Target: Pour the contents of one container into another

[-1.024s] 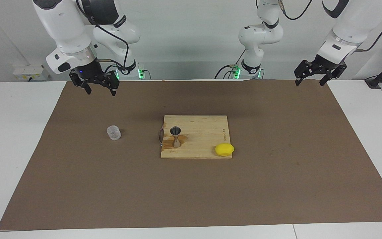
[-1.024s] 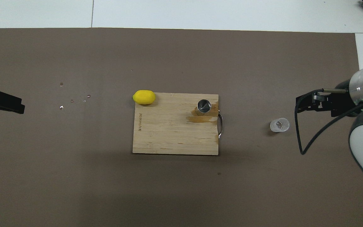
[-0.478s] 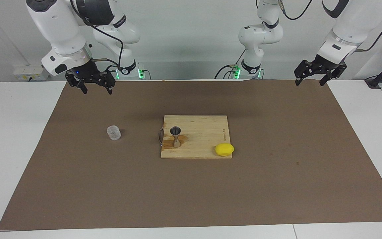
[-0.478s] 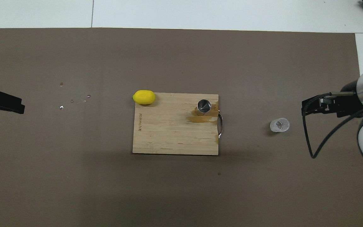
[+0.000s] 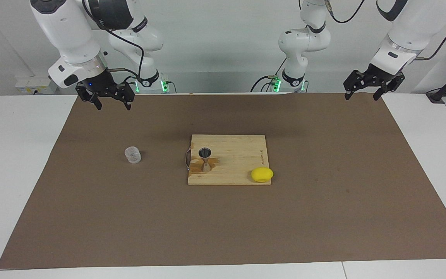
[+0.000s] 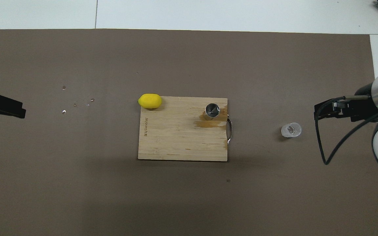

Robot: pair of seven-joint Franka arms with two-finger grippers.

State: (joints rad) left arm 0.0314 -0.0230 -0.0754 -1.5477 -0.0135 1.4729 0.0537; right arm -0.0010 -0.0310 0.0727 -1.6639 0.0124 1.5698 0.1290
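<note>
I see the cup (image 5: 132, 155) standing upright on the brown mat (image 5: 323, 217), alone, toward the right arm's end of the desk. The jigger (image 5: 206, 159) stands upright on the board (image 5: 242, 155), near the edge with the metal handle, which is the edge that faces the cup. A darker wet-looking stain lies on the board around the jigger's foot. A lemon (image 5: 262, 174) rests at the board's corner farthest from the robots, toward the left arm's end.

My right gripper (image 5: 112, 105) hangs in the air over the mat toward the right arm's end, with its jaws open and nothing between them. My left gripper (image 5: 361, 95) waits, also open and empty, over the mat's side at its own end, well apart from everything.

The relation that matters for the coming move is this: the cup is on the right arm's side, about as far from the robots as the right gripper, and a little toward the board from it. The right arm is clearly the nearer one. The cup's axis is vertical, so I judge a grasp from the side would suit, leaving the rim free for tilting. From there the jigger lies toward the middle of the desk, with only bare mat between the two.
</note>
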